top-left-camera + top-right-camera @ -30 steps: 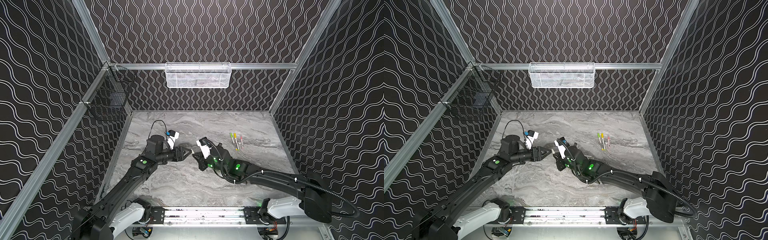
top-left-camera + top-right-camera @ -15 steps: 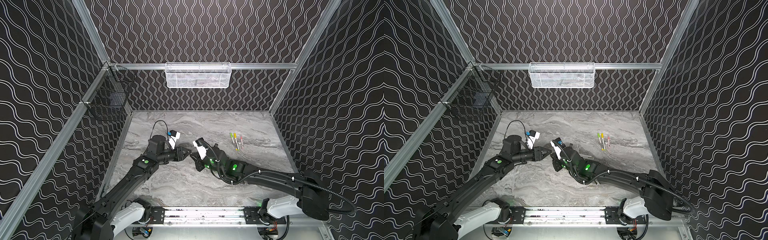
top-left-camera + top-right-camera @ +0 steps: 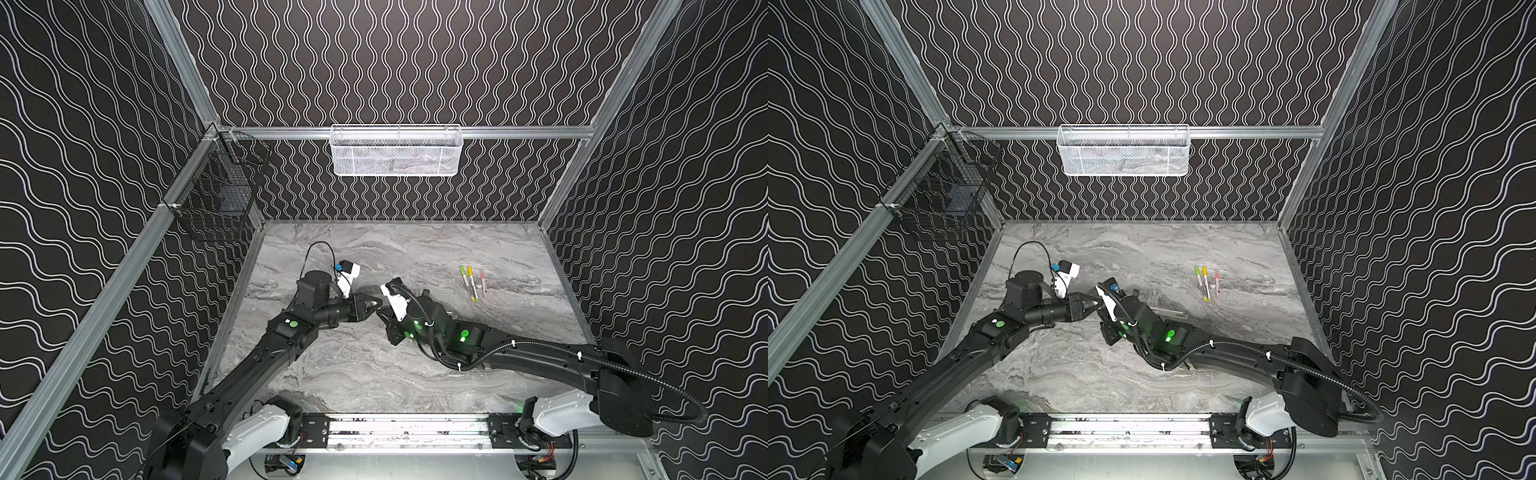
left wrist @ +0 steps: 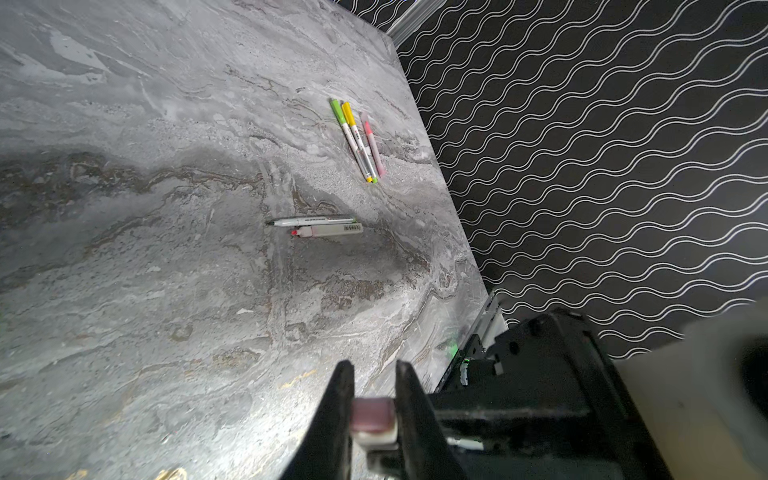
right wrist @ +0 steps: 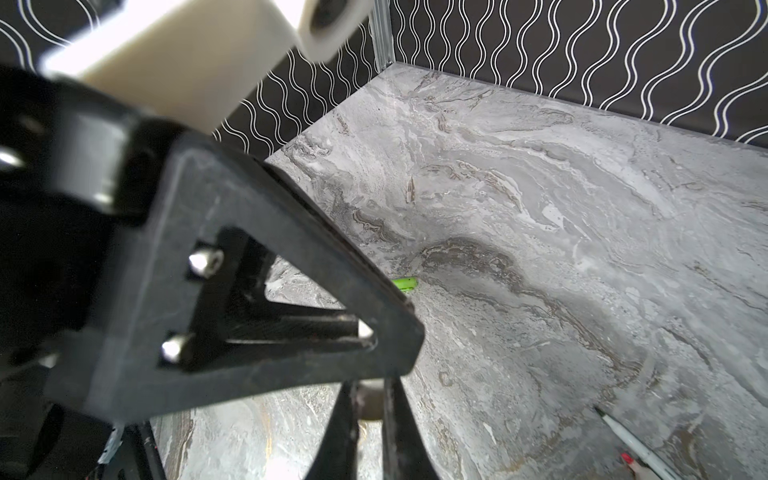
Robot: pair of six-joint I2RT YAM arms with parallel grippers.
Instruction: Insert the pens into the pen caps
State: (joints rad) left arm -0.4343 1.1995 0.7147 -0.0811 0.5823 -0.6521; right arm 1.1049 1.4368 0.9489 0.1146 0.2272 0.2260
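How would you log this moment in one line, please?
left gripper shut on pink cap; right gripper shut on pen; tips meeting at centre; three capped pens rear right; two uncapped pens lying loose

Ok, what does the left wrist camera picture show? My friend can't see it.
Up close, the left claw pinches a small pale pink cap. Beyond it, on the grey marble table, two uncapped pens lie side by side, and three capped pens, green, yellow and pink, lie together nearer the wavy-patterned black wall.
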